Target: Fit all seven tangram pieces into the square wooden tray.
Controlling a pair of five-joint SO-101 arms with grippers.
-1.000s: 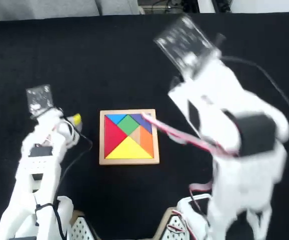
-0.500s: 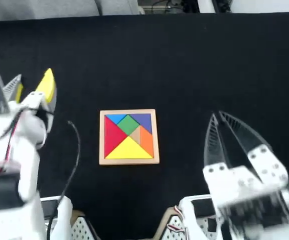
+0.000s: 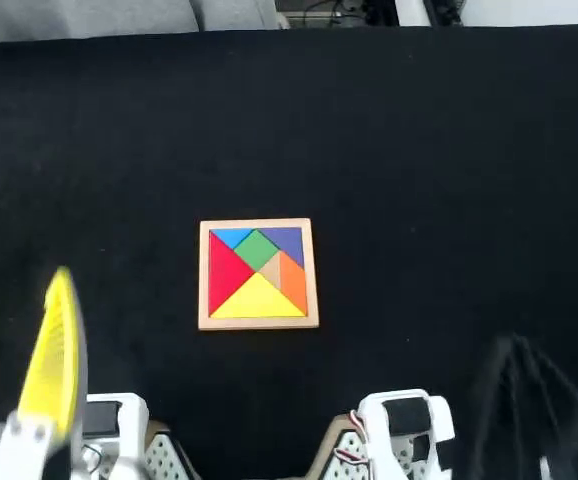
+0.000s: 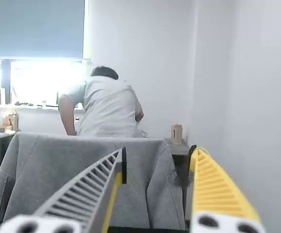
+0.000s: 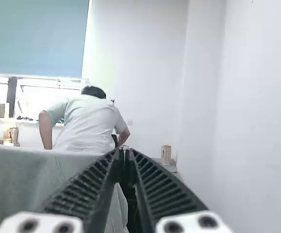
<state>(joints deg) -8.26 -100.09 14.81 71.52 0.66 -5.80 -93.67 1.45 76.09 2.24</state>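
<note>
The square wooden tray point(image 3: 205, 274) lies in the middle of the black table. Several coloured tangram pieces fill it flat: a red triangle point(image 3: 227, 274), a yellow triangle point(image 3: 259, 299), a green square point(image 3: 258, 248), and blue, purple, orange and tan pieces. My left gripper point(image 3: 17, 310) is raised at the near left corner, well away from the tray. Its yellow finger point(image 3: 57, 350) and grey finger point(image 4: 89, 191) stand open with nothing between them point(image 4: 160, 151). My right gripper point(image 3: 517, 345) is a dark shape at the near right corner, shut and empty point(image 5: 124, 151).
Both arm bases point(image 3: 119, 425) point(image 3: 401, 420) stand at the near table edge. Black cloth point(image 3: 419, 180) spreads around the tray on all sides. Both wrist views face the room, where a grey covered chair back point(image 4: 48, 160) stands before a white wall.
Both arms have swung back from the tray area to the near corners and lifted. The right gripper's fingers, apart half a second ago, are now together. The tray has not moved.
</note>
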